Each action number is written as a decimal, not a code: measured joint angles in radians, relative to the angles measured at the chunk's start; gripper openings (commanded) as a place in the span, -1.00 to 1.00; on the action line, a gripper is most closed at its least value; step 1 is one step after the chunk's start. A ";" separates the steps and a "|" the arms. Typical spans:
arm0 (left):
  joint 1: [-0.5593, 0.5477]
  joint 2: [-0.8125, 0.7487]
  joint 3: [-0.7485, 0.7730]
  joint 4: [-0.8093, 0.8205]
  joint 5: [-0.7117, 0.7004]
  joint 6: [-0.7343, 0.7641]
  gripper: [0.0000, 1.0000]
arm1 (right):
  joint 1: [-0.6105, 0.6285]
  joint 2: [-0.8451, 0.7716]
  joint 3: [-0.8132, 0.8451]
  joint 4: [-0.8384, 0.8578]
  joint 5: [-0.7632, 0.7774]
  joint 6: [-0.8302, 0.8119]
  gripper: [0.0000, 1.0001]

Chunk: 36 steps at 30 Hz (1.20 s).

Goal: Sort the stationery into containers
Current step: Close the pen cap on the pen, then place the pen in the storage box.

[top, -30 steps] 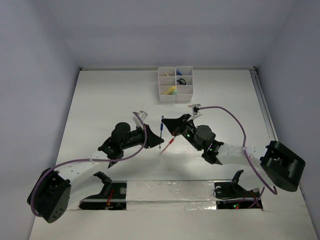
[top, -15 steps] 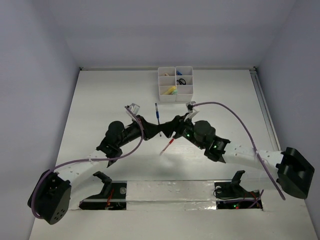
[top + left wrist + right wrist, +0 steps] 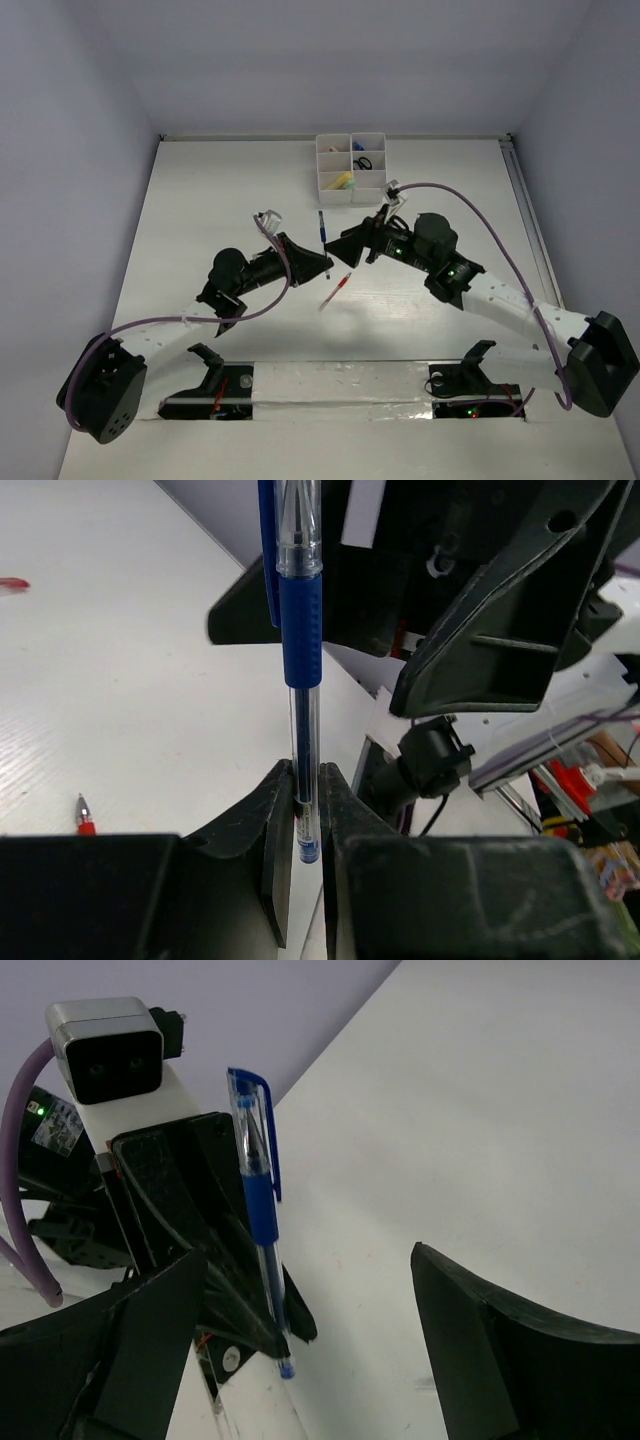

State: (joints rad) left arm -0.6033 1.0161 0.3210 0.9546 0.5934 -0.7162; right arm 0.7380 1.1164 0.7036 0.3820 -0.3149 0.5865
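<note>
My left gripper (image 3: 322,264) is shut on the lower end of a blue pen (image 3: 321,230), which stands upright above the table. In the left wrist view the pen (image 3: 300,650) rises from between the two fingers (image 3: 278,810). My right gripper (image 3: 352,247) is open right beside the pen. In the right wrist view the pen (image 3: 258,1215) stands inside the wide gap of that gripper (image 3: 308,1260), nearer its left finger (image 3: 160,1330), touching neither. A red pen (image 3: 337,290) lies on the table below both grippers. The white six-compartment tray (image 3: 350,190) sits at the back.
The tray holds a yellow marker (image 3: 343,182), black scissors (image 3: 365,162) and small items in its far compartments. The red pen's tip (image 3: 84,820) shows at the left of the left wrist view. Both arms meet mid-table, with purple cables looping over them.
The right gripper has opened from shut to wide. The left gripper keeps hold of the pen. Both arms shifted slightly upward.
</note>
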 measured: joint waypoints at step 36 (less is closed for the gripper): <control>-0.056 -0.105 -0.008 -0.178 -0.192 0.181 0.98 | -0.159 0.267 0.090 0.195 0.500 -0.120 -1.00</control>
State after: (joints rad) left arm -0.6598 0.9115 0.3126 0.7765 0.4011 -0.5354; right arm 0.5793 1.3838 0.7937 0.5774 0.1848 0.4664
